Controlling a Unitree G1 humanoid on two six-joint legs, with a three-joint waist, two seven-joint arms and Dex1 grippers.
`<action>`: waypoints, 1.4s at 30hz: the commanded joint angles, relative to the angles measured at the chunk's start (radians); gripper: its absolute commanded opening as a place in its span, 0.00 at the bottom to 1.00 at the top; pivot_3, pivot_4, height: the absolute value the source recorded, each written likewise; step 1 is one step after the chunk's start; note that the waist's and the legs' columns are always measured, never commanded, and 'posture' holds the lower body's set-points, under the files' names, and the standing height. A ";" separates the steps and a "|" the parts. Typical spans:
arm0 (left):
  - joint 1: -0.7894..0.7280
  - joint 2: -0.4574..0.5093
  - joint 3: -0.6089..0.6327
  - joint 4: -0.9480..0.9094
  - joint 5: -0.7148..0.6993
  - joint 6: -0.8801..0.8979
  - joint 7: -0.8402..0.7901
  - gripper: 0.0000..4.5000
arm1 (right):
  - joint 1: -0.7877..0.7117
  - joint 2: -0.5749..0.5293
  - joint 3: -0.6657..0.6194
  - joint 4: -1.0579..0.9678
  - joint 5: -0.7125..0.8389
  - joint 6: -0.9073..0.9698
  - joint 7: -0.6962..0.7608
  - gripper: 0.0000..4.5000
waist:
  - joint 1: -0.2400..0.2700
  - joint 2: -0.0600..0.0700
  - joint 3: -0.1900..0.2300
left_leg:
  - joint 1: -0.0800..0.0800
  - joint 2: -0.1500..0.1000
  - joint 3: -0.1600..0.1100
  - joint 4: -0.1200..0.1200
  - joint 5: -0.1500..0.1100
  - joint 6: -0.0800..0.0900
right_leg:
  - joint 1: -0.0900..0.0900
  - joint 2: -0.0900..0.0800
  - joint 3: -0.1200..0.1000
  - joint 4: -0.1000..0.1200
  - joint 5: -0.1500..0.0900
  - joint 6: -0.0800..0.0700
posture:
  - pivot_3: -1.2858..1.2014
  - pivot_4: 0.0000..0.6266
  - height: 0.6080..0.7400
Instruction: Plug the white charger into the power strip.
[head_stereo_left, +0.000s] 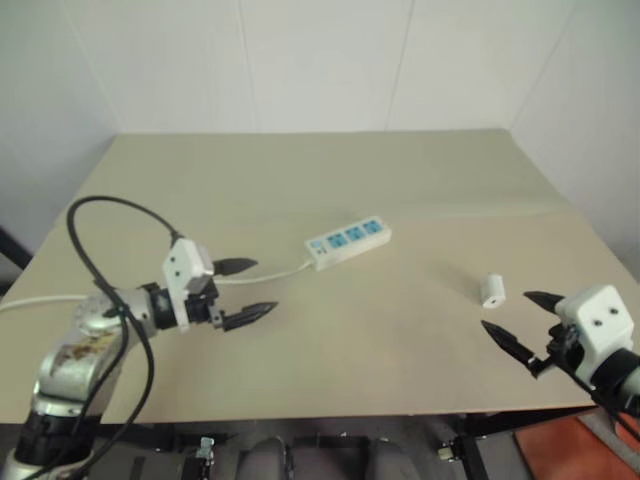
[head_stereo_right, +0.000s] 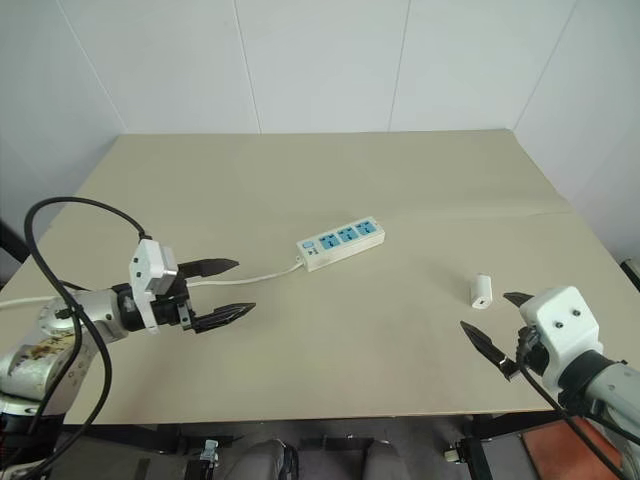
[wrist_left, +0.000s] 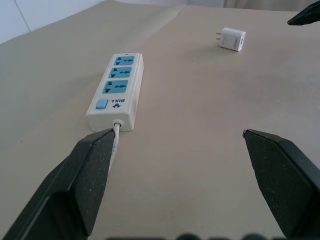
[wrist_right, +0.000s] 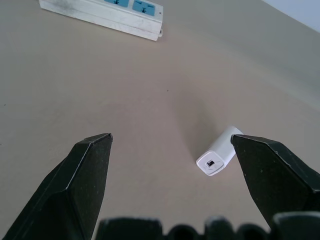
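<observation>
A: Where was the white charger (head_stereo_left: 492, 290)?

B: It lay on its side on the beige table (head_stereo_left: 330, 190), toward the robot's right and well back from the front edge. Its prongs pointed away from the right gripper (head_stereo_left: 522, 322), and the end with the small port faced that gripper.

A: Was anything touching it?

B: No. It sat alone on the bare tabletop. The right gripper hovered just in front of it, close by but apart, its two black fingers spread wide with nothing between them. Seen from that wrist, the charger lay near one finger (wrist_right: 272, 175), still clear of it.

A: And the power strip (head_stereo_left: 347, 241)?

B: It lay flat near the middle of the table, set at a slant, its three blue sockets facing up and all of them free. Its thin white cord (head_stereo_left: 275, 274) ran from the switch end toward the robot's left.

A: How far was it from the charger?

B: Well apart, with open table between them.

A: What about the left gripper (head_stereo_left: 244, 291)?

B: It hung over the table on the left, pointing toward the cord end of the strip. Its fingers were spread wide too and held nothing. The cord passed close to one of its fingers (wrist_left: 85, 175).
</observation>
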 joint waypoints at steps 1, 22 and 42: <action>-0.002 0.001 0.009 -0.007 -0.001 -0.019 0.004 0.99 | -0.017 -0.022 -0.008 -0.014 -0.010 -0.005 -0.001 1.00 | 0.000 0.000 0.000 | 0.000 0.000 0.000 0.000 0.000 0.000 | 0.000 0.000 0.000 0.000 0.000 0.000 | 0.52 0.24 1.00; -0.316 -0.102 -0.184 0.431 0.265 -0.172 0.069 0.99 | -0.077 -0.023 0.064 0.002 -0.040 -0.012 -0.014 1.00 | 0.003 -0.004 0.002 | -0.002 -0.001 0.003 0.001 0.000 0.000 | 0.000 0.000 -0.002 0.000 0.000 0.000 | 0.52 0.24 1.00; -0.565 -0.305 -0.359 1.016 0.504 -0.347 0.049 0.16 | -0.045 0.017 0.063 -0.074 -0.055 0.002 -0.061 1.00 | 0.002 -0.006 0.002 | -0.002 -0.001 0.003 0.001 0.000 0.001 | 0.000 0.000 -0.003 0.001 0.000 0.001 | 0.52 0.24 1.00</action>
